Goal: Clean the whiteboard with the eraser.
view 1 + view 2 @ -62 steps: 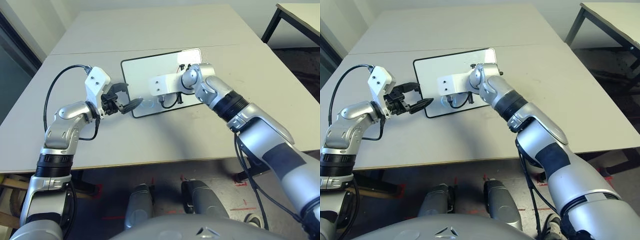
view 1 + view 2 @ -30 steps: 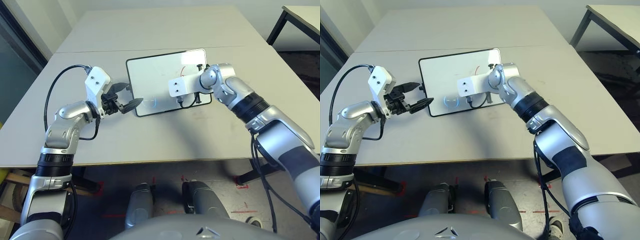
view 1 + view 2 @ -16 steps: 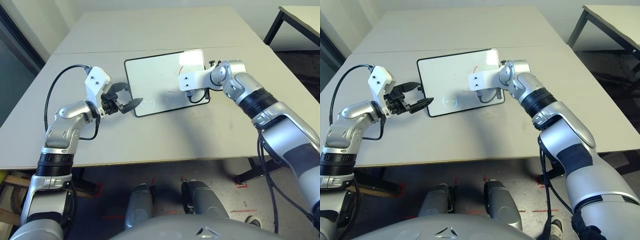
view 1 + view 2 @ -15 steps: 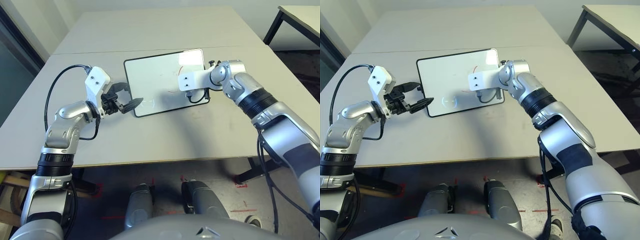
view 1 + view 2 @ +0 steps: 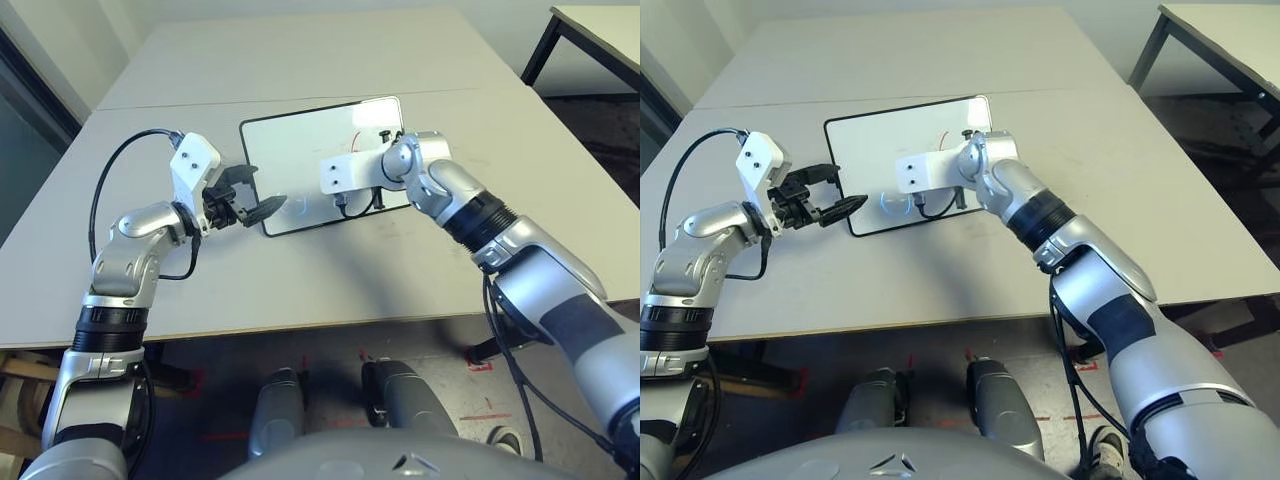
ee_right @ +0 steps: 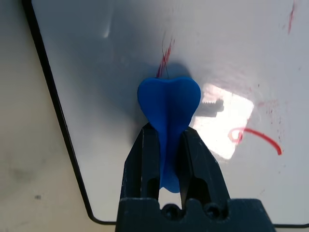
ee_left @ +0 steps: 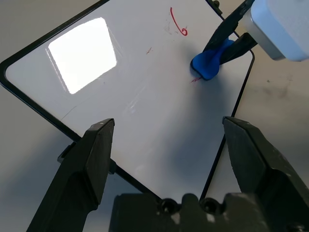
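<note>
The whiteboard (image 5: 290, 150) lies flat on the table, white with a thin black frame. A red curl (image 7: 176, 25) and faint red streaks (image 6: 164, 57) mark it. My right gripper (image 6: 167, 137) is shut on the blue eraser (image 6: 169, 104), pressing its end onto the board near the front edge. The eraser (image 7: 208, 63) also shows in the left wrist view. My left gripper (image 5: 256, 192) stands open at the board's left edge, with its fingers (image 7: 94, 154) wide apart and holding nothing.
The grey table (image 5: 330, 270) stretches around the board, with a seam (image 5: 480, 92) running across behind it. A second table (image 5: 600, 30) stands at the far right. My right forearm (image 5: 470, 210) crosses the table to the right of the board.
My right gripper, which had swept the eraser rightward, has now moved it back left toward the board's middle. The left arm has stayed put.
</note>
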Controlling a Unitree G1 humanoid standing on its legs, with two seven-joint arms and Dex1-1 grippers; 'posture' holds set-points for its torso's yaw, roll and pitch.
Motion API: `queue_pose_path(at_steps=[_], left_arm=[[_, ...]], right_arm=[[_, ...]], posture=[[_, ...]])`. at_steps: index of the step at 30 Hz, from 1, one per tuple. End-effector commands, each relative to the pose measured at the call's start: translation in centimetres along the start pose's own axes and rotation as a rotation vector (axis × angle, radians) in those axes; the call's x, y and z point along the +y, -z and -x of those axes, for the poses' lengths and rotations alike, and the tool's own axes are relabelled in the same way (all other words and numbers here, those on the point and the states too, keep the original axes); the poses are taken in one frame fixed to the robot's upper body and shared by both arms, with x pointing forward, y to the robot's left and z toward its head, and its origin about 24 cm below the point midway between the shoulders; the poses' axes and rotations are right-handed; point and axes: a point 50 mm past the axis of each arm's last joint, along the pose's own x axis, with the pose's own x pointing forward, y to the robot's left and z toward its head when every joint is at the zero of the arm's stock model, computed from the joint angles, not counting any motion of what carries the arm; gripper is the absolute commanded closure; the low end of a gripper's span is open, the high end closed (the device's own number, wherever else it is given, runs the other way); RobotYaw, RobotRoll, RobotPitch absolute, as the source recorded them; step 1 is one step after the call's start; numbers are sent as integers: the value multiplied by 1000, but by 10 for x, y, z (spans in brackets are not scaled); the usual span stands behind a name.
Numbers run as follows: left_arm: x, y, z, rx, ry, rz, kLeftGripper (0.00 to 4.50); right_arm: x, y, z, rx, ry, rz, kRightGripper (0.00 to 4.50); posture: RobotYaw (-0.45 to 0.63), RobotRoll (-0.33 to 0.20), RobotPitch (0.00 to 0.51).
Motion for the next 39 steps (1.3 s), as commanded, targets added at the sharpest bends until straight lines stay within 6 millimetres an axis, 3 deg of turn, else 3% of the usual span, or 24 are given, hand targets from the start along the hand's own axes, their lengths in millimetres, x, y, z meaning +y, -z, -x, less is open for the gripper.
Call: queue_pose_path(at_steps=[1, 8, 26, 31, 34, 39], left_arm=[[-1, 1, -2, 9, 7, 0, 0], [-2, 1, -1, 7, 5, 1, 0], [-1, -1, -5, 0, 12, -4, 0], [0, -3, -6, -3, 13, -9, 0], [1, -5, -8, -6, 16, -14, 0], [2, -4, -10, -9, 20, -15, 0]], right_arm=[[2, -16, -4, -23, -10, 27, 4162], [4, -17, -5, -23, -19, 45, 4162], [-5, 74, 15, 209, -4, -2, 4162], [-19, 85, 28, 209, 28, -47, 4162], [-41, 86, 46, 210, 85, -34, 4162], [-62, 84, 55, 212, 157, -22, 4162]], posture=[[-65, 0, 79], [-59, 0, 77], [-78, 0, 65], [-80, 0, 62], [-80, 0, 62], [-93, 0, 53]])
